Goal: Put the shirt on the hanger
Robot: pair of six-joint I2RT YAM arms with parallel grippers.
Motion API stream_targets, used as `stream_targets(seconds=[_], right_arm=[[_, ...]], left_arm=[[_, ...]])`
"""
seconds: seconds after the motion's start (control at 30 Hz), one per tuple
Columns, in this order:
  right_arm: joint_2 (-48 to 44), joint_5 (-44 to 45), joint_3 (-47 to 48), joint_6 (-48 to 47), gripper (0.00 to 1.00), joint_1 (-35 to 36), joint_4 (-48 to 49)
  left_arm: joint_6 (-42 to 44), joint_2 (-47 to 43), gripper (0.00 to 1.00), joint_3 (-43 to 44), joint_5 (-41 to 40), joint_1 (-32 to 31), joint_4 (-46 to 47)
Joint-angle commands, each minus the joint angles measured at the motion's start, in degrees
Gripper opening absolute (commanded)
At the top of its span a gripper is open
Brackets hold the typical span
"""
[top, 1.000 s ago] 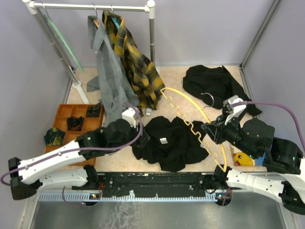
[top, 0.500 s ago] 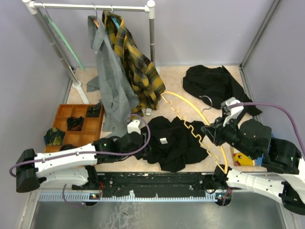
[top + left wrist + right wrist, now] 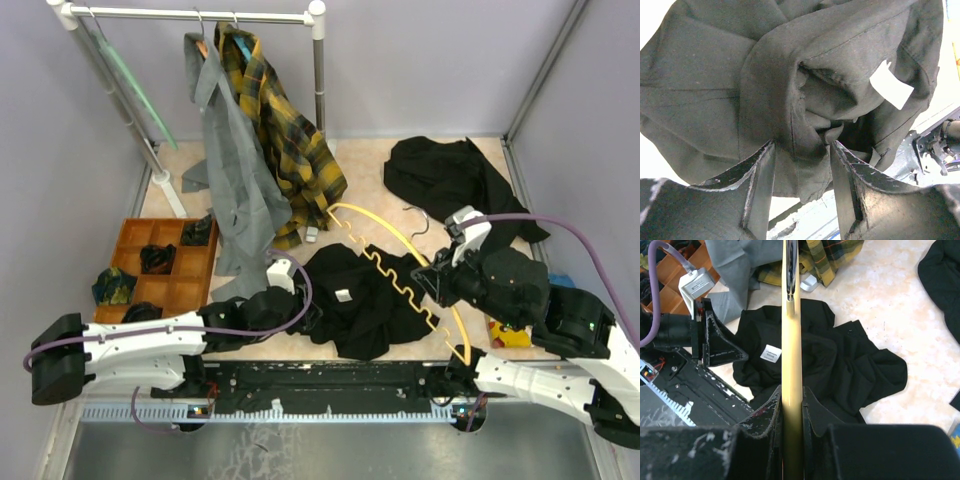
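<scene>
Shirt (image 3: 365, 300): lay crumpled at lower centre of the top view, on the table (image 3: 360, 165), white label (image 3: 891, 85) facing up inside the collar. Crossed along its right side, in that view, by the hanger (image 3: 791, 340) (yellow, silver hook at the far end).

Left gripper (image 3: 802, 150): reached in from the lower left and hovered part open above a bunched fold beside the collar opening, no cloth between the fingers yet. Right gripper (image 3: 791, 392): clenched on the hanger's bar, holding it edge-on over the heap.

Judged the step in hand to be opening the neck for the hanger. Best done by taking a single layer of collar rather than the whole wad, lifting just enough to open a mouth, then feeding one hanger end in low and slantwise. Risked dragging the heap along instead of parting it.

Surface: pale marbled beige, smooth-looking, likely to let soft fabric slide. Enclosed by plain grey walls. Carried a white rail (image 3: 200, 14) at upper left with a plaid shirt (image 3: 285, 130) and a grey garment (image 3: 225, 150) hanging, a wooden tray (image 3: 135, 228) at left, another black garment (image 3: 450, 175) at upper right.
</scene>
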Motion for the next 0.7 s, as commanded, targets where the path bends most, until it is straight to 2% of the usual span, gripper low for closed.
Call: stream_targets(seconds=[0.0,0.17,0.27,0.43,0.6,0.67], right_arm=[[0.6,-0.7,0.1,-0.2,0.00,0.4,5.7],[0.4,-0.3,0.0,-0.2,0.00,0.4,5.0],[0.2,-0.5,0.1,-0.1,0.00,0.4,4.6],[0.1,-2.1,0.9,-1.5,0.00,0.4,3.2],[0.8,-8.2,4.8,-5.8,0.00,0.5,-0.1],[1.4,-8.9,6.6,-6.5,0.00,0.4,-2.9]], left_arm=[[2.0,-0.9,0.53,-1.2,0.1,-0.5,8.6],[1.8,-0.6,0.51,-1.3,-2.3,-0.5,8.8],[1.4,-0.6,0.41,-1.1,-3.8,-0.5,8.0],[0.1,-1.0,0.18,0.5,-7.3,-0.5,2.2],[1.6,-2.8,0.03,4.8,-11.3,-0.3,-9.0],[2.8,-3.4,0.01,7.2,-12.1,-0.3,-13.0]])
